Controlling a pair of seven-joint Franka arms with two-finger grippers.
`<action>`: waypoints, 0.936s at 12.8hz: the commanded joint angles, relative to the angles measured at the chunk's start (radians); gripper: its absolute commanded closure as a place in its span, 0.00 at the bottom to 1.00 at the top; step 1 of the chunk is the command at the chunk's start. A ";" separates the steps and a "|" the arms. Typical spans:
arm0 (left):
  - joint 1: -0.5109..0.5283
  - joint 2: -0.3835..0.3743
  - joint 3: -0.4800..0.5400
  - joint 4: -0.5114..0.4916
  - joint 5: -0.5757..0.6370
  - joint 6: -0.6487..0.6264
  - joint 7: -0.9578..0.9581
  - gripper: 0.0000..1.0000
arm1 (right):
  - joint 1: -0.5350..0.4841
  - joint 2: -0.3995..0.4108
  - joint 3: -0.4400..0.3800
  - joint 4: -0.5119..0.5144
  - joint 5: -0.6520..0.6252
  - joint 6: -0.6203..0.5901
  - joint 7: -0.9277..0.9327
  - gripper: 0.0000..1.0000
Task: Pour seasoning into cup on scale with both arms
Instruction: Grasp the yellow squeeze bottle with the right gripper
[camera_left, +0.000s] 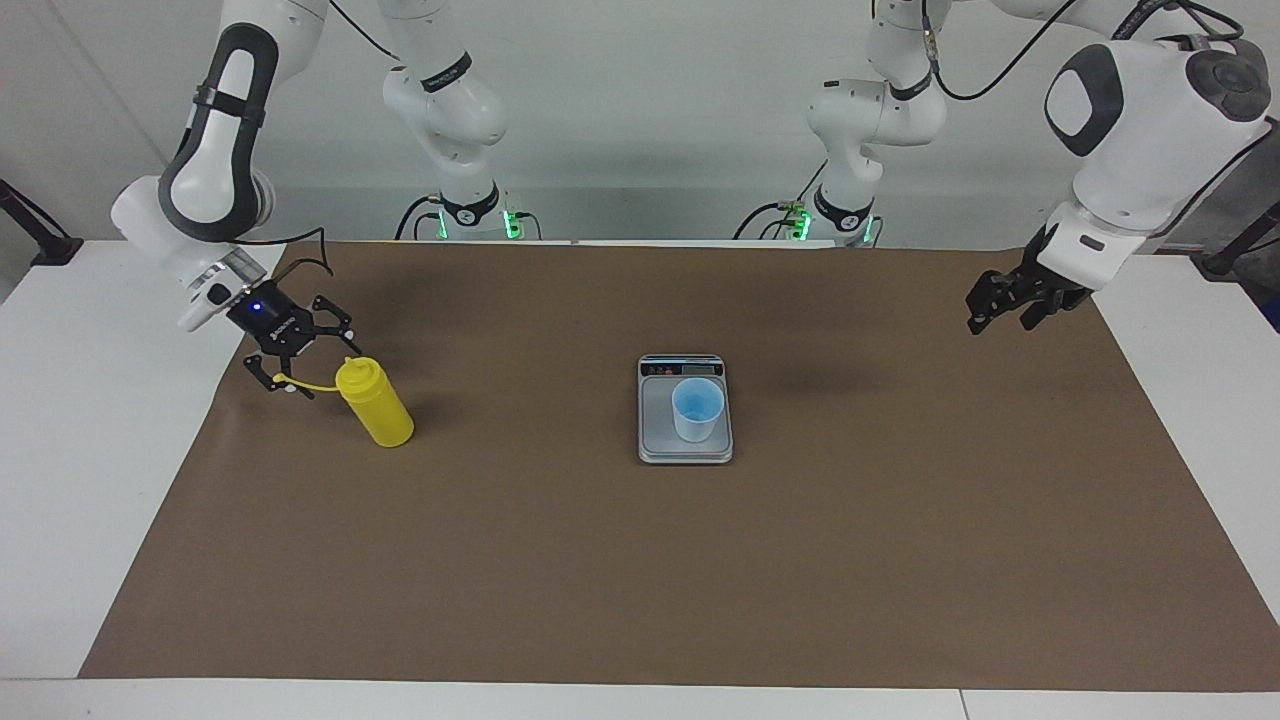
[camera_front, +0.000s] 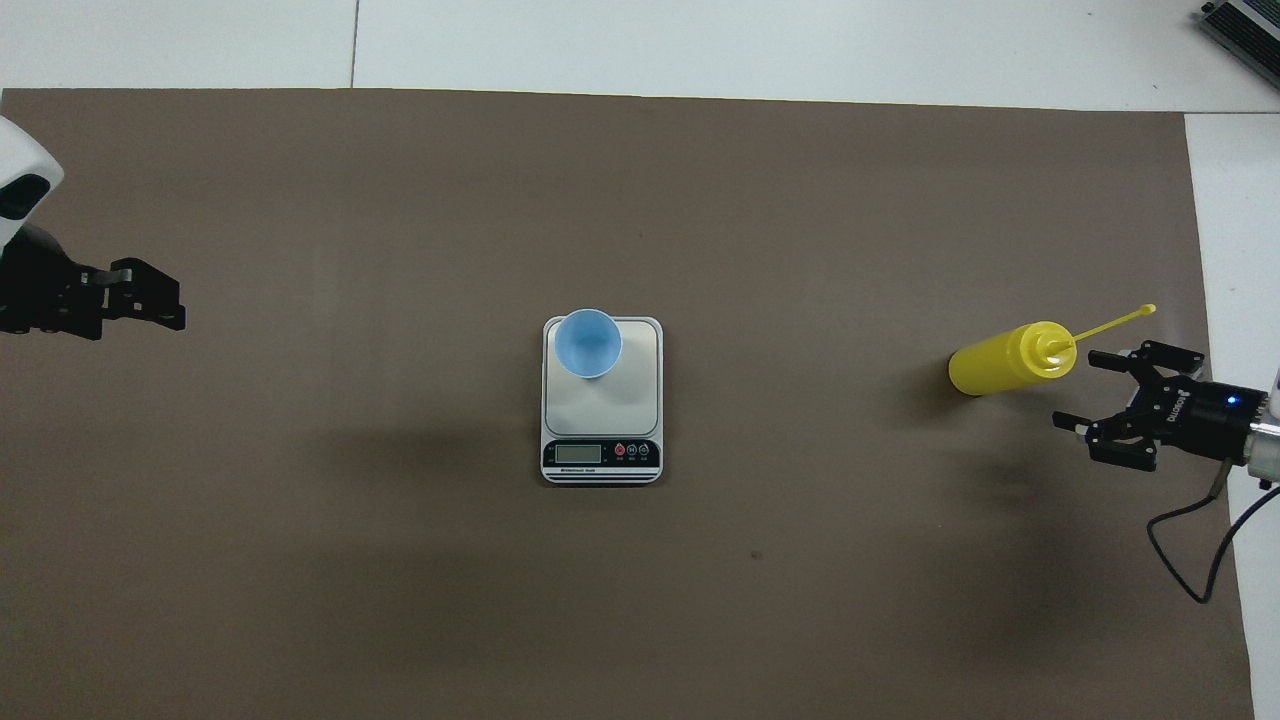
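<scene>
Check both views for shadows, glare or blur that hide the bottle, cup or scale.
Facing view: even light, the bottle, cup and scale sharp, soft shadows beside each. Overhead view: broad faint arm shadows on the brown mat, nothing hidden.

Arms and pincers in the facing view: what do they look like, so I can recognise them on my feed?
Both arms are white, jointed, with dark grey joint covers and black cables. The right pincer is black, two-fingered, with a small blue light on its body. The left pincer is black too. Green lights glow at both bases.
</scene>
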 joint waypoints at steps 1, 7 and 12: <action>-0.006 -0.004 -0.022 0.020 0.032 -0.038 -0.025 0.21 | -0.016 0.066 0.006 0.008 0.072 -0.051 -0.134 0.00; -0.005 -0.037 -0.023 -0.049 0.026 0.037 -0.011 0.00 | -0.010 0.190 0.007 0.076 0.220 -0.146 -0.218 0.00; -0.002 -0.050 -0.018 -0.080 0.026 0.054 -0.009 0.00 | 0.014 0.193 0.018 0.077 0.261 -0.146 -0.216 0.00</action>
